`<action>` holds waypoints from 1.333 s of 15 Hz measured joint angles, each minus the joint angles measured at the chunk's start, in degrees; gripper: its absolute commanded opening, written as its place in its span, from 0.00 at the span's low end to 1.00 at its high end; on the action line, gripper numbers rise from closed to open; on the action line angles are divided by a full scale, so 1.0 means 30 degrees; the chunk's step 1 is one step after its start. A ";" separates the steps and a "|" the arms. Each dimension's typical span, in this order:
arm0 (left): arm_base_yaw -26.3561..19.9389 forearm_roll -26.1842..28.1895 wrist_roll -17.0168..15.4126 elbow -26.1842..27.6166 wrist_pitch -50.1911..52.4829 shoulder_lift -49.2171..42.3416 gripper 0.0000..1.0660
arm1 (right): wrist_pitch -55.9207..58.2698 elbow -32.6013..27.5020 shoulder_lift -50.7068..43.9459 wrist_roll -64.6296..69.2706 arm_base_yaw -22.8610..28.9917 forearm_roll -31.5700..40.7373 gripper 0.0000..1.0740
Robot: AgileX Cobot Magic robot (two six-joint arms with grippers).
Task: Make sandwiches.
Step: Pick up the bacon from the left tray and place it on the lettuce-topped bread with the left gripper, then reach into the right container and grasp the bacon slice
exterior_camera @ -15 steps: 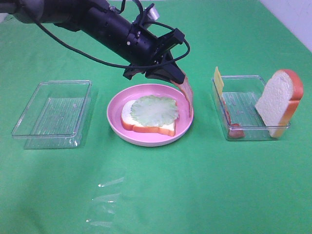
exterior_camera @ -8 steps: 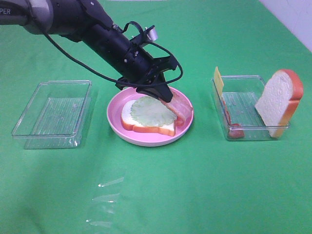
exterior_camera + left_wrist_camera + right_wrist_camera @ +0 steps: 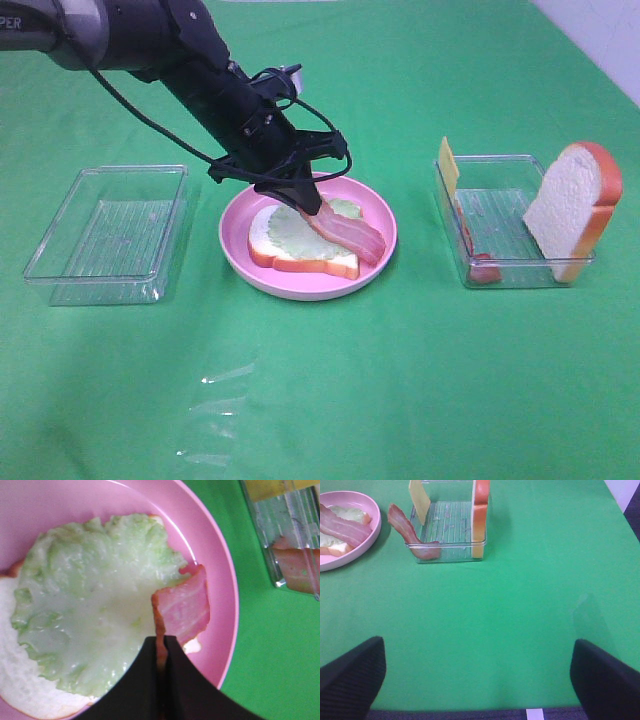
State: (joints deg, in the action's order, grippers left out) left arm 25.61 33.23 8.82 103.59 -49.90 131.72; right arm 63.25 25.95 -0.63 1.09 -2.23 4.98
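The left gripper (image 3: pixel 305 205) is pinching the limp-looking, light bacon strip (image 3: pixel 350 233) at its ten-o'clock end, draping it across the lettuce (image 3: pixel 285 235), while the right gripper (image 3: pixel 477 680) is hanging spread.

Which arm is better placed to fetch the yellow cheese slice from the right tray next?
Probably the right. The right gripper is open and empty, facing the tray with the cheese slice; the left gripper is shut on a bacon strip over the pink plate.
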 measured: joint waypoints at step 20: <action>-0.0172 -0.7735 -0.4354 0.3762 -0.5749 -0.1853 0.95 | 0.0000 0.0000 0.0000 0.0000 0.0000 0.0000 0.89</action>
State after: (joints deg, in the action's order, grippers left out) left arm 25.10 10.03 -4.24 114.88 -67.15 126.17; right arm 63.25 25.95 -0.63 1.09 -2.23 4.98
